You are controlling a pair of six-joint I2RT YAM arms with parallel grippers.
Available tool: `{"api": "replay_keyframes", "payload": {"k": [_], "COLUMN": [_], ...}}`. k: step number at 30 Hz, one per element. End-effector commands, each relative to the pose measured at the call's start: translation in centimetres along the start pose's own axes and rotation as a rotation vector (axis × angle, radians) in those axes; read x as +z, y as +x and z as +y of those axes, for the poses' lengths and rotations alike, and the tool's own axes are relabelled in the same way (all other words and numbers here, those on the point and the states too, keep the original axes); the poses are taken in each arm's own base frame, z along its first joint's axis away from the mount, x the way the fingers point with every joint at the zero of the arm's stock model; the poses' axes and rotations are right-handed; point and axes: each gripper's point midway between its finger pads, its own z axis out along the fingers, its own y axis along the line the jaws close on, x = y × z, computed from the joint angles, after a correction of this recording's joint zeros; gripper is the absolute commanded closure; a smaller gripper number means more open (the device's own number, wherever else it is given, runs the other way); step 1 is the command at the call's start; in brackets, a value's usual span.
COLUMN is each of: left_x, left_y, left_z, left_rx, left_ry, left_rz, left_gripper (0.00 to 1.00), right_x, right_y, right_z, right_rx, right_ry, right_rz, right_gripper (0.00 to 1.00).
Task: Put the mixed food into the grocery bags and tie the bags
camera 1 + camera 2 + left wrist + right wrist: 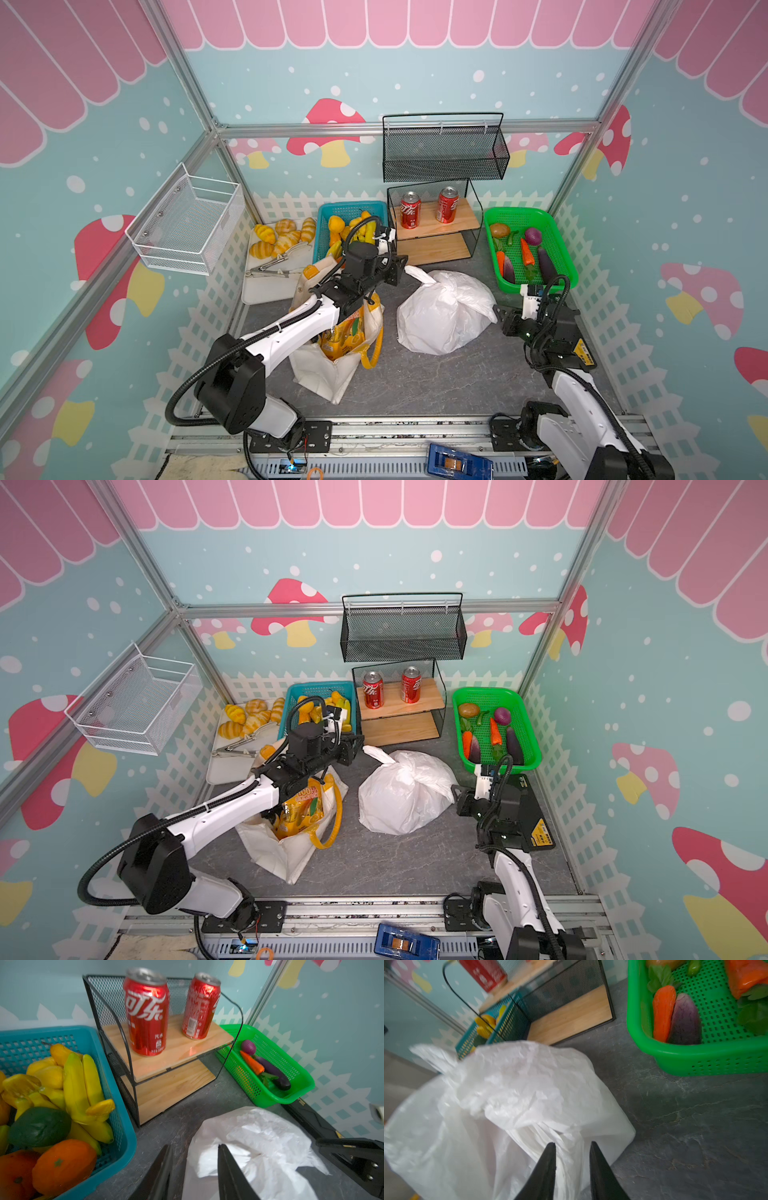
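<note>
White plastic bag [444, 311] at bench centre, top knotted. Left hand [194, 1145] spread at its far-left side, right hand [572, 1142] spread at right side, pinching nothing. Canvas tote [328, 374] left, untied. Risk: slack knot loosening; left arm snagging tote.

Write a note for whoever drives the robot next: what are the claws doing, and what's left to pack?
Left gripper: open, holding nothing, at the handle end of the white plastic bag.
Right gripper: jaws apart, at the bag's opposite corner.
Done: the white bag looks knotted on top. The orange-yellow packet sits in the canvas tote.
Left: the black-and-yellow packet lies on the table under the right arm. Carrots and eggplants are in the green basket. The tote is untied.
</note>
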Motion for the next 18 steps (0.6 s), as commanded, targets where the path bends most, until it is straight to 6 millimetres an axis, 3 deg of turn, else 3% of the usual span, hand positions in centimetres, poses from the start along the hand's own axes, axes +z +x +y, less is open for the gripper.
{"api": "replay_keyframes", "payload": {"k": [1, 4, 6, 8, 9, 11, 14, 18], "left_x": [-2.4, -3.6, -3.4, -2.2, -1.5, -0.1, 1.8, 4.8], "left_y": [-2.6, -2.5, -1.3, 0.6, 1.3, 2.6, 4.3, 7.4], "left_z": [-2.4, -4.7, -7.0, -8.5, -9.2, -10.1, -11.3, -11.5], "left_rx": [-0.005, 0.074, 0.174, 0.261, 0.296, 0.343, 0.410, 0.483], "left_ry": [0.076, 0.099, 0.128, 0.132, 0.135, 0.148, 0.178, 0.186], "left_rz": [-0.096, -0.115, -0.082, -0.001, 0.039, 0.102, 0.181, 0.333], "left_gripper": [0.51, 0.39, 0.31, 0.24, 0.22, 0.17, 0.09, 0.01], "right_x": [-1.4, -2.1, -2.2, -2.0, -2.0, -2.0, -2.5, -3.4], "right_y": [-4.2, -6.8, -8.4, -9.8, -10.6, -12.0, -13.6, -14.5], "right_z": [1.3, 2.8, 3.5, 3.6, 3.5, 3.3, 3.1, 2.7], "right_rx": [-0.105, -0.158, -0.180, -0.201, -0.215, -0.237, -0.254, -0.280], "right_ry": [0.048, 0.054, 0.048, 0.057, 0.074, 0.103, 0.146, 0.195], "right_rz": [-0.085, -0.143, -0.177, -0.202, -0.216, -0.237, -0.278, -0.309], "right_gripper": [0.54, 0.47, 0.45, 0.40, 0.32, 0.26, 0.19, 0.17]}}
